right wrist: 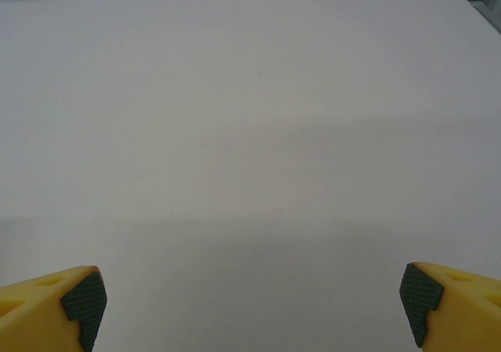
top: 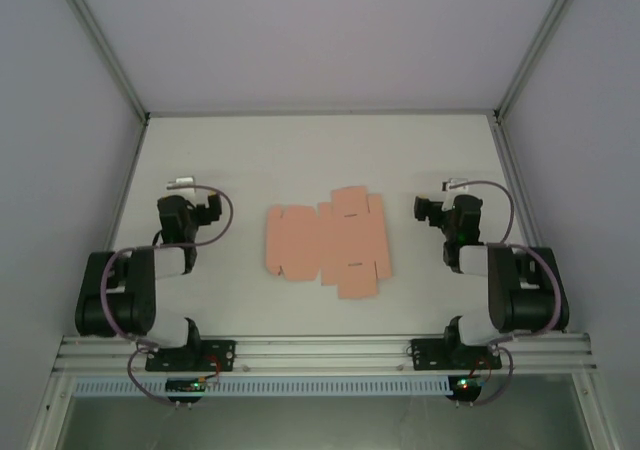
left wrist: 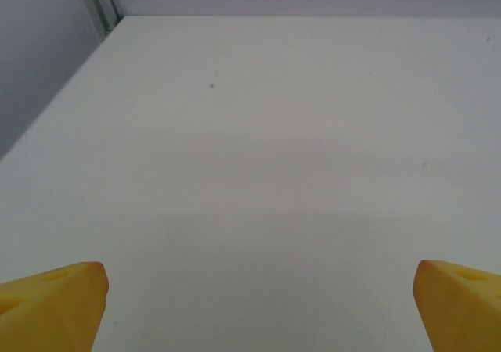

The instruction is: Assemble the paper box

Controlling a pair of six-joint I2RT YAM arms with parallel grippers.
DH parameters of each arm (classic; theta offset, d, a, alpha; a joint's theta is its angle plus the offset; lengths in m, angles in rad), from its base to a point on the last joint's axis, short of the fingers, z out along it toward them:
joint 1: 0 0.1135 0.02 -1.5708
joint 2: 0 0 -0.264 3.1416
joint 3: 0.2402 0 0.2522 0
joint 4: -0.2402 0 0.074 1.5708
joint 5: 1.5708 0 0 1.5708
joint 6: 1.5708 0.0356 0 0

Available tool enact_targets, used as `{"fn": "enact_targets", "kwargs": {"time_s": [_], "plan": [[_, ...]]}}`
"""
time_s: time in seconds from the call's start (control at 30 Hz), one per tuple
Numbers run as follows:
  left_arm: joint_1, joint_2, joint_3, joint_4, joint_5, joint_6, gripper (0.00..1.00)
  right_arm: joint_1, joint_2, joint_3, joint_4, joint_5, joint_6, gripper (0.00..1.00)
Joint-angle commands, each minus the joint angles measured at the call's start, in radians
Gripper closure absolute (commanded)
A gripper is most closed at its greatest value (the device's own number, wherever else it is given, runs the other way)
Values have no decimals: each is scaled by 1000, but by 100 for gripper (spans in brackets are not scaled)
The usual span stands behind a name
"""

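L gripper [top: 208, 208], R gripper [top: 428, 210] agape; paper box [top: 327, 243] flat btwn, untouched.

1. The table [top: 300, 150] is bare from the flat paper box [top: 327, 242] to the back wall [top: 320, 30].
2. Clear strips of table separate that sheet from the left gripper [top: 200, 210] and the right gripper [top: 432, 210].
3. The left wall [top: 60, 150] and right wall [top: 590, 120] close off the table's sides.
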Motion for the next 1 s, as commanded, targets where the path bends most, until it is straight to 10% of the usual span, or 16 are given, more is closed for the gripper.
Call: {"fn": "enact_targets", "kwargs": {"time_s": [0.0,0.23,0.47,0.8,0.97], "plan": [[2,-115,118,-279,0,-89,0,20,-128,185,-381,91,79,1],[-125,-187,213,-580,216,-316,1,182,-217,367,-865,-165,368,29],[-222,-140,205,-687,442,-426,1,452,-65,310,-758,-295,445,49],[-305,102,198,-516,751,-531,1,462,236,247,-607,-295,466,56],[-330,198,212,-392,826,-587,21,460,271,197,-540,-280,498,56]]}}
